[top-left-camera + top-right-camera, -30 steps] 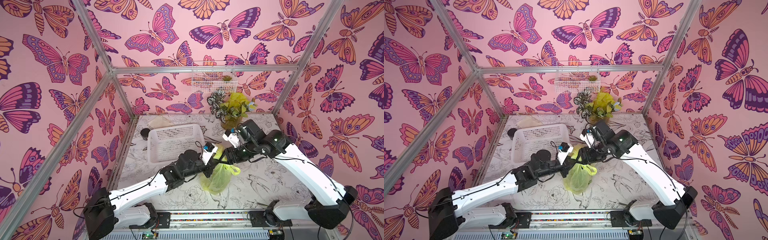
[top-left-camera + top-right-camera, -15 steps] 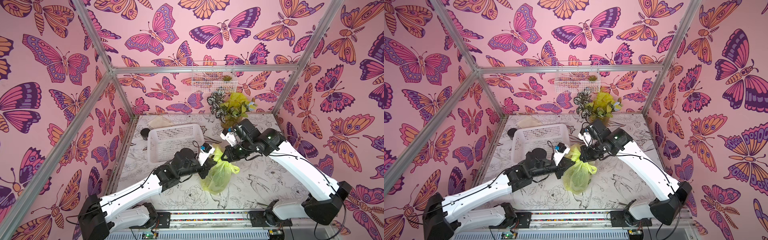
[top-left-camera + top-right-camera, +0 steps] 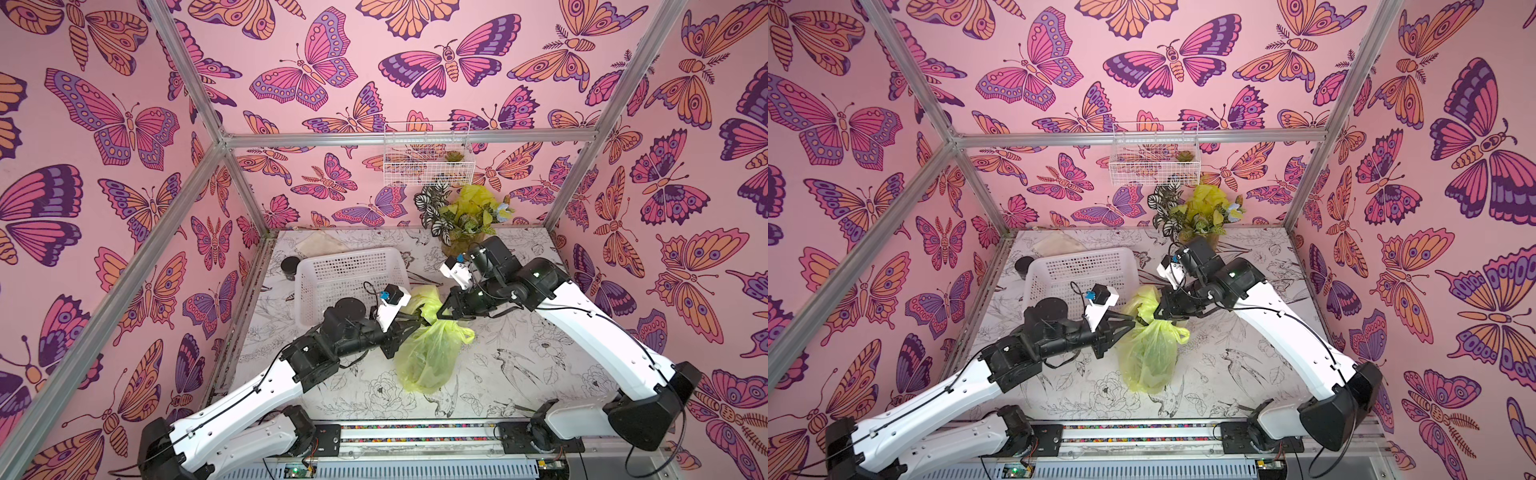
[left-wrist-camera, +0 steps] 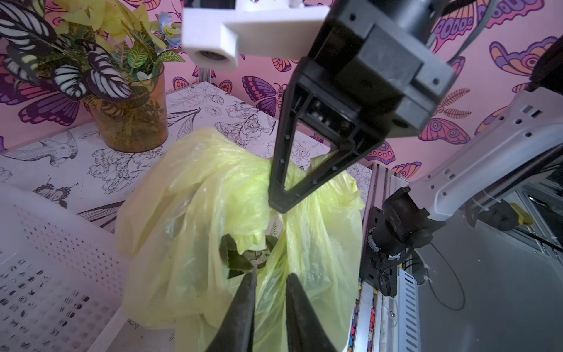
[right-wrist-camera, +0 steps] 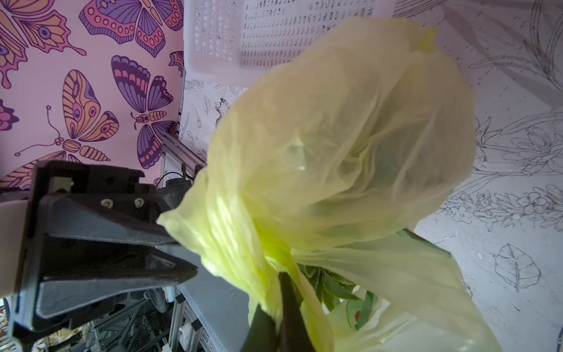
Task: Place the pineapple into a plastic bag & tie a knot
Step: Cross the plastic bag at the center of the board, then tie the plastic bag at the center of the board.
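Floral-print tabletop [image 3: 519, 374]: right gripper [image 4: 280, 202] jaws clamped on plastic bag [image 3: 428, 357] top; left gripper [image 4: 271, 275] jaws slightly apart, close by

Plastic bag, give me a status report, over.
Right gripper shut on plastic bag at its bunched top; left gripper jaws slightly apart beside it. Pineapple leaves showing at the mouth; tie unconfirmed. White basket close by, not blocking.

Plastic bag [image 3: 424, 357]: thin, translucent yellow-green, upright on counter [image 3: 519, 374], top gathered and raised. Pineapple [image 4: 237, 259]: inside bag, green leaves showing at mouth.
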You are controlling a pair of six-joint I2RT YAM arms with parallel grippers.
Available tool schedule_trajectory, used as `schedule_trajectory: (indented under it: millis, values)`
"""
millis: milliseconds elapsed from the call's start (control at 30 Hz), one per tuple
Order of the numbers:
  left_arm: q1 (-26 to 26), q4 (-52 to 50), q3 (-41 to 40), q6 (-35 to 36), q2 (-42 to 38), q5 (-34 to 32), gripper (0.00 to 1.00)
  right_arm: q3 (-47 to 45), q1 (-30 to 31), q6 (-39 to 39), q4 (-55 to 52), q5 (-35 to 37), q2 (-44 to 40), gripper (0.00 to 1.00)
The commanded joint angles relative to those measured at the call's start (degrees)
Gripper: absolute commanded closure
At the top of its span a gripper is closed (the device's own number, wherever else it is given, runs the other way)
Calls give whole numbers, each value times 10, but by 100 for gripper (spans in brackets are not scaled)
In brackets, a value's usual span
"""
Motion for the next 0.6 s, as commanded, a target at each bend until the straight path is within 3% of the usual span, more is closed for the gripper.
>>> schedule_trajectory:
  millis: [0,67,567]
  values:
    - [1,37,-27,-49,-8,25,93,-14,-4,41,44,-33,-13,100]
    - [-7,67,-33,-70,9,34,100,-24,-4,50,59,-44,-15,100]
    - [-13,134,-42,-85,58,-61,100,-45,-8,64,75,-67,-33,100]
